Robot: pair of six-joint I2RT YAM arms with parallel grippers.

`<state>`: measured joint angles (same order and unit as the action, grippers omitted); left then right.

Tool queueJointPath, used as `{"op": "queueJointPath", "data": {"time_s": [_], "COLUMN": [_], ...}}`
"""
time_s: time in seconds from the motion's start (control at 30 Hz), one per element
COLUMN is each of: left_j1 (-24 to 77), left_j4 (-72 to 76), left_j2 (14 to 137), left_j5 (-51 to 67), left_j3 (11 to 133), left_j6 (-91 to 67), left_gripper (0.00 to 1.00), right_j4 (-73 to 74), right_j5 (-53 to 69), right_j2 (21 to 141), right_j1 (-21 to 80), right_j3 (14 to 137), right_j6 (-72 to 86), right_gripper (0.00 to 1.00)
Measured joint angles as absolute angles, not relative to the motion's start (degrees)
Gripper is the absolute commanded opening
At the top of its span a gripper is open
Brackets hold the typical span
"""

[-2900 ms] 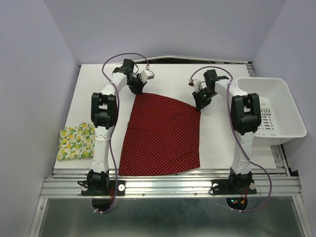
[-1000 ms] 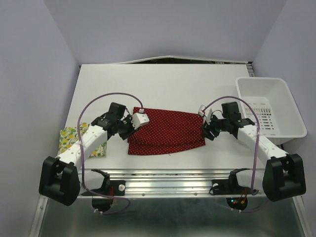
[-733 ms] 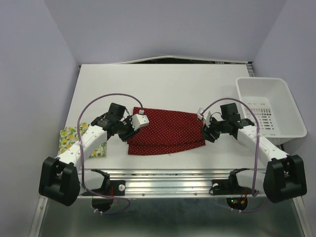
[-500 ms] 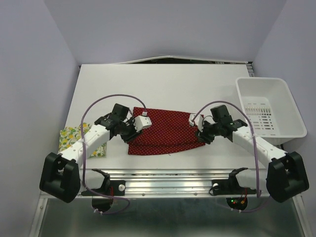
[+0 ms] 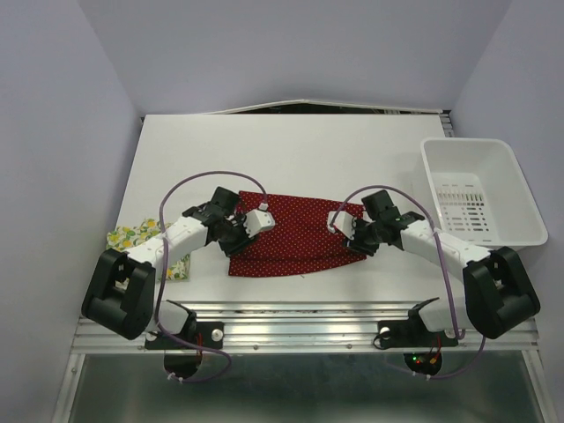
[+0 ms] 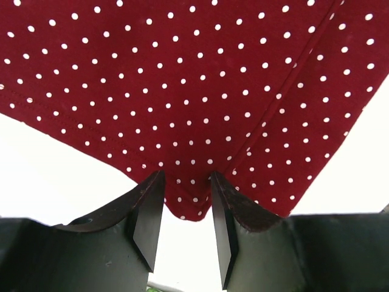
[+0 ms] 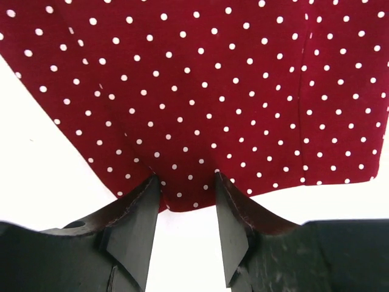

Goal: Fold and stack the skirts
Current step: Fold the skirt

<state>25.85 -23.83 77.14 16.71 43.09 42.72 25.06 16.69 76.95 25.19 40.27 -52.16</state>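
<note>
Two wrist views show what the top view cannot: the left fingers [image 6: 148, 222] and the right fingers [image 7: 135, 231] each stand spread, with a rounded corner of the dark red dotted skirt [image 6: 194, 91] lying in the gap. Whether the pads press the cloth I cannot tell. From above, both pairs are lost under their black wrists. Only that view shows the red skirt as a folded band in the middle of the counter [image 5: 291, 150], its long axis left to right, between the arms. The lemon-print skirt [image 5: 129, 241] lies at the counter's left edge, partly covered by the left arm; a white bin [image 5: 527, 196] sits at the right.
</note>
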Motion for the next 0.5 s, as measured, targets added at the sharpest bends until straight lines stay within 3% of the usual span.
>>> {"op": "queueJointPath", "data": {"time_s": [0.23,0.5], "left_j1": [26.7,27.0], "left_j4": [-22.4,-24.6], "left_j2": [78.4,74.8], "left_j5": [15.9,16.1], "left_j3": [41.6,40.6], "left_j6": [43.7,45.2], "left_gripper": [0.43,0.47], "right_j4": [23.9,24.0], "right_j5": [15.1,14.8], "right_j2": [76.7,74.4], "right_j1": [25.3,26.0], "right_j3": [38.8,38.5], "right_j6": [-53.6,-55.1], "right_gripper": [0.40,0.45]}}
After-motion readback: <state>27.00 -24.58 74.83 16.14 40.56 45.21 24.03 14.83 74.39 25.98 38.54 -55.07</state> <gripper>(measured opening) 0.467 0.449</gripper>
